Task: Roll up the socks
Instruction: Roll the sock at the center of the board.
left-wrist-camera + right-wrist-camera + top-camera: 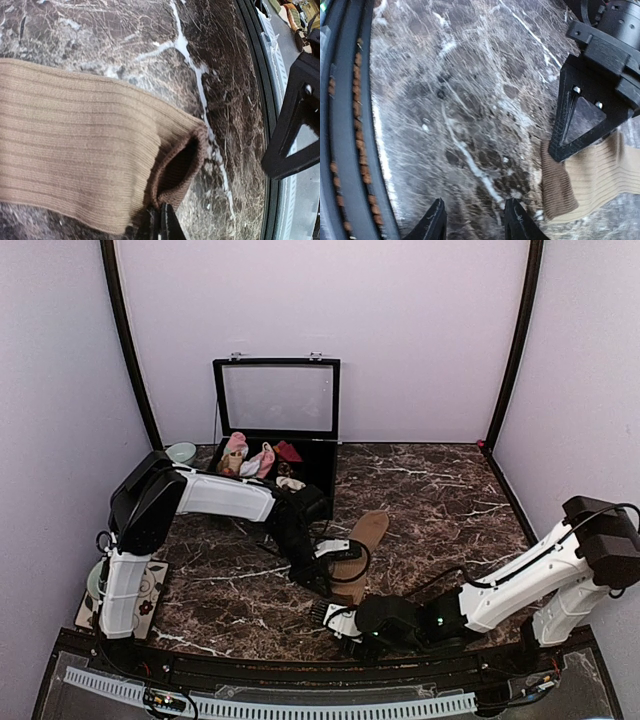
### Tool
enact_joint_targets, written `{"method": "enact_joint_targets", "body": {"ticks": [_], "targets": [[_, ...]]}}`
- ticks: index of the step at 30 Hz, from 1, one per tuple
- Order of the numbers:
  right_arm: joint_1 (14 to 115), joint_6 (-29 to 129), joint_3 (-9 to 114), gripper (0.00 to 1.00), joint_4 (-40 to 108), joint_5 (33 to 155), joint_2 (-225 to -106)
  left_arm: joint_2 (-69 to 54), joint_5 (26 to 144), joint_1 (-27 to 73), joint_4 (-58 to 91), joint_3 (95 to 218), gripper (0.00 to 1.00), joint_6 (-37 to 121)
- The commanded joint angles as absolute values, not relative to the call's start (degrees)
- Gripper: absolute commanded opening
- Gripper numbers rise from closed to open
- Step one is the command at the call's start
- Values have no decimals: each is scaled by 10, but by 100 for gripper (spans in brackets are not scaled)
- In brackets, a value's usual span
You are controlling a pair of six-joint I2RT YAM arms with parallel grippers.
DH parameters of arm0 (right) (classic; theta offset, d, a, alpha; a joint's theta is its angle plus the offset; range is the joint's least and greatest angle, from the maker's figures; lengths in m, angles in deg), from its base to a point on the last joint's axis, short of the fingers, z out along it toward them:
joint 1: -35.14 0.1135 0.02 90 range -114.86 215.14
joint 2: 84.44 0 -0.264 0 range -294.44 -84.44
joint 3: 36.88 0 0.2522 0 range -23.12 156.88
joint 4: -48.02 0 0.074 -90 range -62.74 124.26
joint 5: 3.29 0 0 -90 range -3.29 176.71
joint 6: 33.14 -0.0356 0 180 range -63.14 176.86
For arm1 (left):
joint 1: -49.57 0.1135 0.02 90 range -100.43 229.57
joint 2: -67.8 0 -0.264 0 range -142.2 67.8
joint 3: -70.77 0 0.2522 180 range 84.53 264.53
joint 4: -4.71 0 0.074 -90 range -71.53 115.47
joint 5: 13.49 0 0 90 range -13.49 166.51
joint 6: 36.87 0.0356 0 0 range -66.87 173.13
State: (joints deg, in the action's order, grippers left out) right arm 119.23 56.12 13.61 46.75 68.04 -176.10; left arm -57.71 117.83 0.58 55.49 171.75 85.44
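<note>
A tan-brown ribbed sock (362,545) lies flat on the marble table, its darker brown cuff toward the near edge. In the left wrist view the sock (75,150) fills the left side and its cuff (192,160) gapes open. My left gripper (163,222) is shut on the near edge of that cuff. It also shows in the top view (322,582). My right gripper (476,222) is open and empty over bare marble, just left of the cuff (557,187). It sits near the front edge in the top view (328,618). The cream pair is not clearly in view.
An open black case (277,400) stands at the back, holding pink-and-white bundles (248,458) and a dark red one (288,451). A pale bowl (182,452) sits at the back left. A plate on a mat (98,585) lies at the left. A black rail (345,125) runs along the front edge.
</note>
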Motion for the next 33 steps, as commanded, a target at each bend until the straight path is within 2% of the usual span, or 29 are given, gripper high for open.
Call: {"method": "enact_joint_targets", "body": {"ticks": [1, 18, 28, 33], "targets": [[1195, 688, 154, 40, 442, 579, -1788, -613, 1157, -4, 613, 1748, 0, 858], [1148, 774, 145, 37, 519, 603, -1820, -661, 1147, -12, 694, 1817, 0, 869], [1121, 698, 96, 32, 538, 607, -1834, -661, 1153, -12, 716, 1828, 0, 883], [1110, 651, 87, 26, 524, 631, -1842, -661, 1152, -11, 726, 1839, 0, 890]]}}
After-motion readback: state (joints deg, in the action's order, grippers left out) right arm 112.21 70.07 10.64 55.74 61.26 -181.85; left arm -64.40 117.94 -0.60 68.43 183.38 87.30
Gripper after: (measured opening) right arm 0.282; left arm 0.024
